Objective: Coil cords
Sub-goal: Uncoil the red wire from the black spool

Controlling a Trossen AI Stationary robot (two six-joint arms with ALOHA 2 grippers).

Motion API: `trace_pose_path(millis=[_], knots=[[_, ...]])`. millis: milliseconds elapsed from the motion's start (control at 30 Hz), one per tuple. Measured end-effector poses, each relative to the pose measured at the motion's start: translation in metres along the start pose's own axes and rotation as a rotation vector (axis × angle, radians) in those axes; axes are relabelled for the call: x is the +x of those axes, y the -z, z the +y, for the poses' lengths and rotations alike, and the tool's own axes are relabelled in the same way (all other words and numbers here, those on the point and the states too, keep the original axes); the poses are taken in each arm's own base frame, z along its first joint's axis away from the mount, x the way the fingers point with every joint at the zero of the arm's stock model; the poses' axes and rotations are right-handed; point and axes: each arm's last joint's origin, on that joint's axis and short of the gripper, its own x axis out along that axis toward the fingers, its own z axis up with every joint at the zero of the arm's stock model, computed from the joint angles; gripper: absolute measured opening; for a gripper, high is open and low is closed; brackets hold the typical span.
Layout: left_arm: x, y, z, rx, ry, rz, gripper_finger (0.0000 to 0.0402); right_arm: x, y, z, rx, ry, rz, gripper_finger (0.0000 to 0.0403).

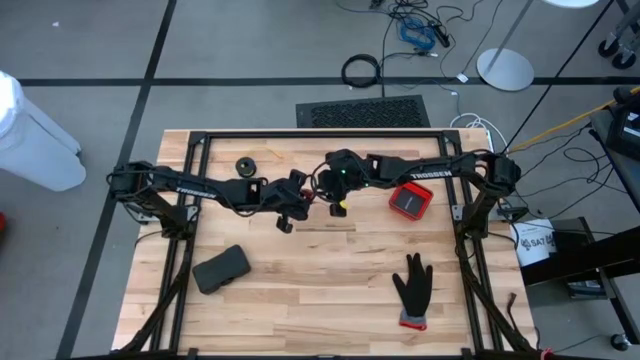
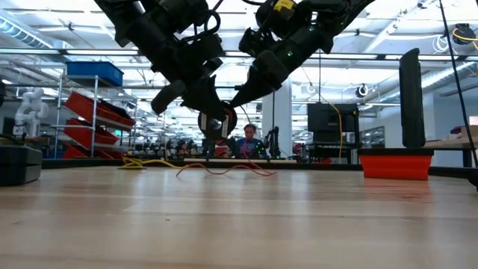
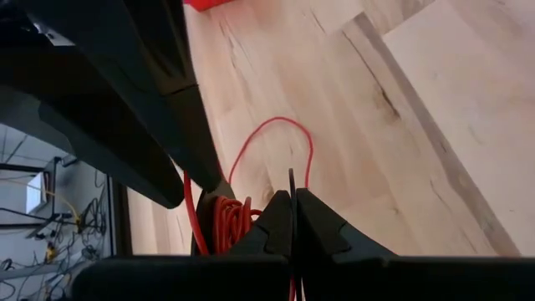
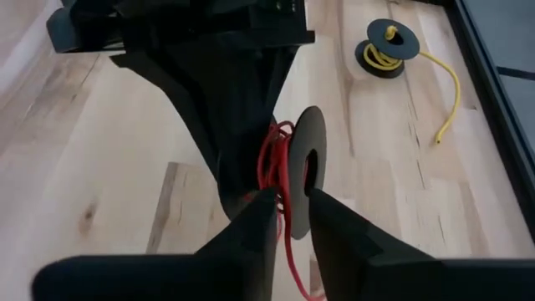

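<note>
Two grippers meet above the middle of the tabletop (image 1: 300,300). The right gripper (image 4: 290,205) pinches the rim of the red cord's spool (image 4: 305,171); the left gripper (image 3: 292,219) has its fingers pressed together on the red cord (image 3: 272,138), whose slack trails onto the wood. Winding well likely means steady tension and turns laid between the flanges. The yellow cord (image 4: 386,50) lies apart, partly wound. Shelving and workstations fill the room behind.

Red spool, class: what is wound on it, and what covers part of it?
Red cord is wound on the red spool. The left tool and right tool cover part, so how much is wound cannot be seen.
</note>
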Motion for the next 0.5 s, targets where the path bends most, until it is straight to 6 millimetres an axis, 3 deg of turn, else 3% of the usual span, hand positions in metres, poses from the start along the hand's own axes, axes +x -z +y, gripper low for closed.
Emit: trace_pose_path(millis=[233,500], knots=[[-0.0002,-0.0023,0.0006,-0.003,-0.02,-0.013,0.0002,0.0,0.0004,0.0,0.022,0.0,0.004,0.0086],[-0.0012,-0.0076,-0.0003,-0.002,-0.046,-0.038,0.0002,0.0,0.0018,-0.0008,0.022,0.034,0.025,0.0069]])
